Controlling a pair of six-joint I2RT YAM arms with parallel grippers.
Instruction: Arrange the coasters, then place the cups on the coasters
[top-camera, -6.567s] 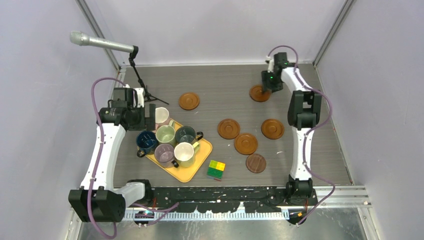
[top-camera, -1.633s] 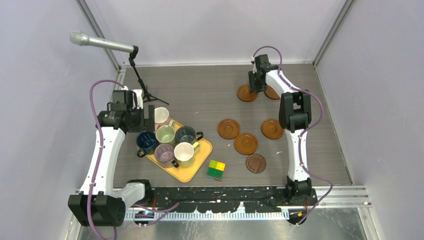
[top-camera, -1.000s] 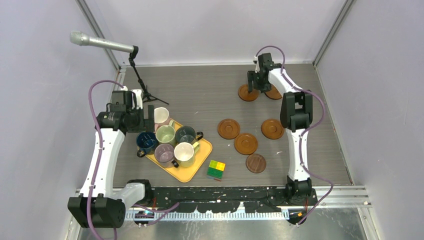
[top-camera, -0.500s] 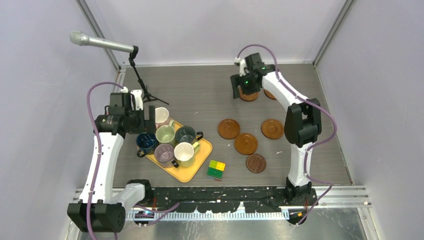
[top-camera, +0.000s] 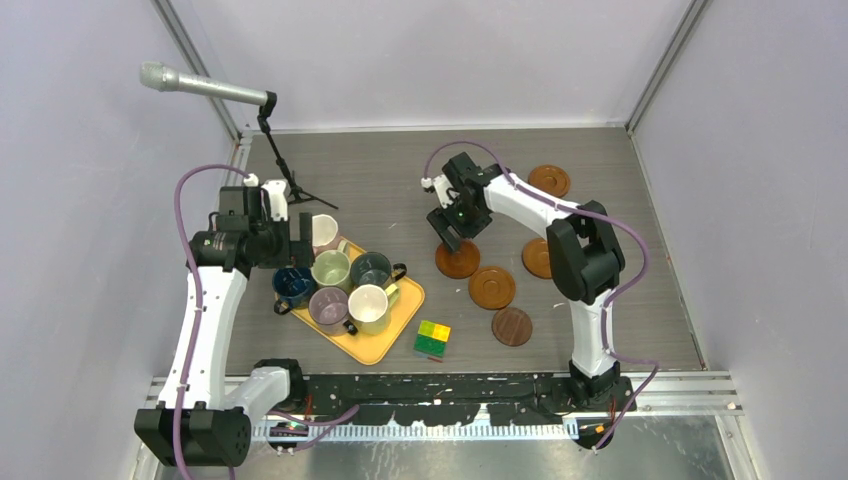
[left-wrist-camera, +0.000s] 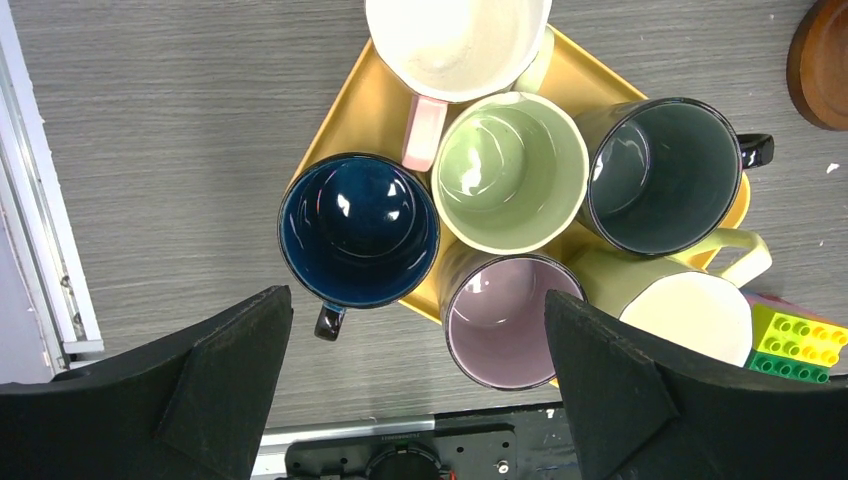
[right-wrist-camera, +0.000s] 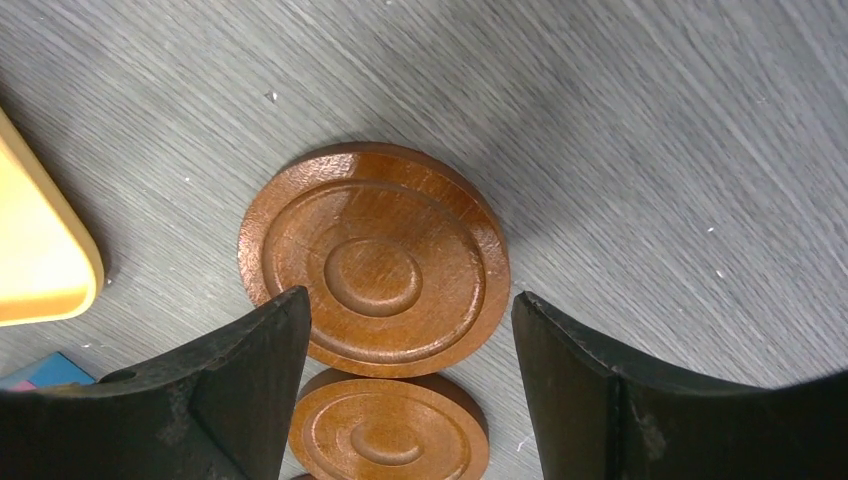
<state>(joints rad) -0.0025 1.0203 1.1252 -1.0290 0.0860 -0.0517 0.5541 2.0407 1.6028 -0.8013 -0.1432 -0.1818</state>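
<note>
- Right gripper (right-wrist-camera: 408, 297): jaws apart, empty, straddling a coaster (right-wrist-camera: 375, 260) lying flat, rim up, mid-table.
- Second coaster (right-wrist-camera: 390, 432): cut off at the frame's bottom.
- Left gripper (left-wrist-camera: 418, 298): spread wide above upright cups (left-wrist-camera: 510, 170).

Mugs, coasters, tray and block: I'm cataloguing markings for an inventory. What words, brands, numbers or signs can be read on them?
None readable. The mugs, coasters, tray and block show no lettering, number or sign in any view; the block's studs are too small to judge.
</note>
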